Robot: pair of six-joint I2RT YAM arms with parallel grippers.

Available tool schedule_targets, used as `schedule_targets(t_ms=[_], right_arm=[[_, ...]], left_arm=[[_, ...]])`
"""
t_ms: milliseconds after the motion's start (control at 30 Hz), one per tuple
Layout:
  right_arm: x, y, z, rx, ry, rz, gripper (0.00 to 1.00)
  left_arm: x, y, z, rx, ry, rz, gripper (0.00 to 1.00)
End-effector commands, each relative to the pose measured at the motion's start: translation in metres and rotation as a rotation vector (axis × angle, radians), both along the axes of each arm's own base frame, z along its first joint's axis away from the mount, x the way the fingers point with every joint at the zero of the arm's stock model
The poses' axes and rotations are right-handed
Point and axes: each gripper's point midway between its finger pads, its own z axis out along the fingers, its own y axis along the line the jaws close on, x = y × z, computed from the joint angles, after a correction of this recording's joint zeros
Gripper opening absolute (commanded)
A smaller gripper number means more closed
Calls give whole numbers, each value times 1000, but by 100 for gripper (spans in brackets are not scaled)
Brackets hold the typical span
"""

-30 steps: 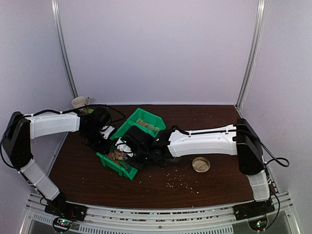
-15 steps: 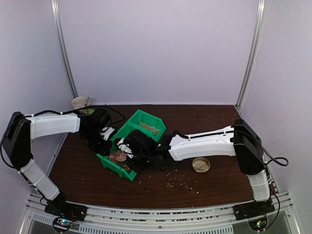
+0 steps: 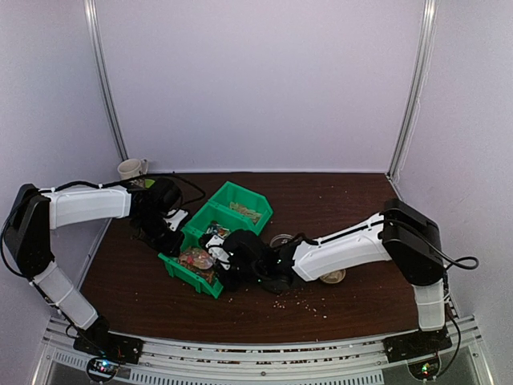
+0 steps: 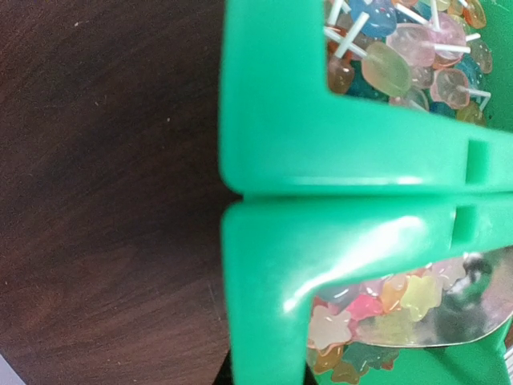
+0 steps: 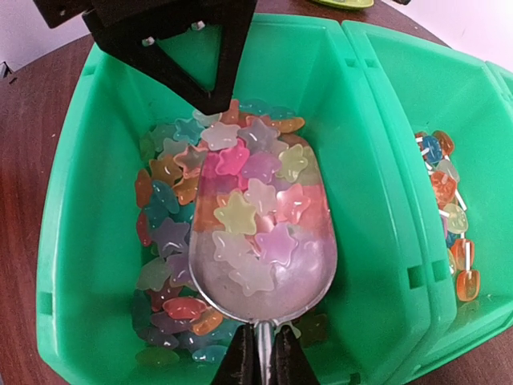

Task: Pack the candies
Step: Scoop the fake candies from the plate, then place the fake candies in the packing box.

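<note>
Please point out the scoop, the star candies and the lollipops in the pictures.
scoop (image 5: 268, 303): right wrist view, bare metal near the handle.
star candies (image 5: 235, 215): right wrist view, the yellow star on the scoop.
lollipops (image 5: 442, 189): right wrist view, an orange head.

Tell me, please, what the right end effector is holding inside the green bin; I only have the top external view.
Observer: The right end effector grips the handle of a metal scoop.
Operator: Is the scoop loaded?
Observer: Yes, star-shaped candies fill its bowl, with more loose in the green bin around it.
Operator: And next door?
Observer: The adjoining bin holds lollipops on white sticks.
</note>
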Motion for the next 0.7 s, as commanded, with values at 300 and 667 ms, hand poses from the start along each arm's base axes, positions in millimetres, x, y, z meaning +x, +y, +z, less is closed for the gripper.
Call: schedule_targets(t_ms=[300, 667], right_arm=[[-9, -26, -11, 51, -30, 13, 0], [-19, -28, 2, 154, -72, 68, 0]], left_arm=[[47, -35, 56, -190, -206, -2, 0], [48, -34, 54, -192, -195, 4, 0]])
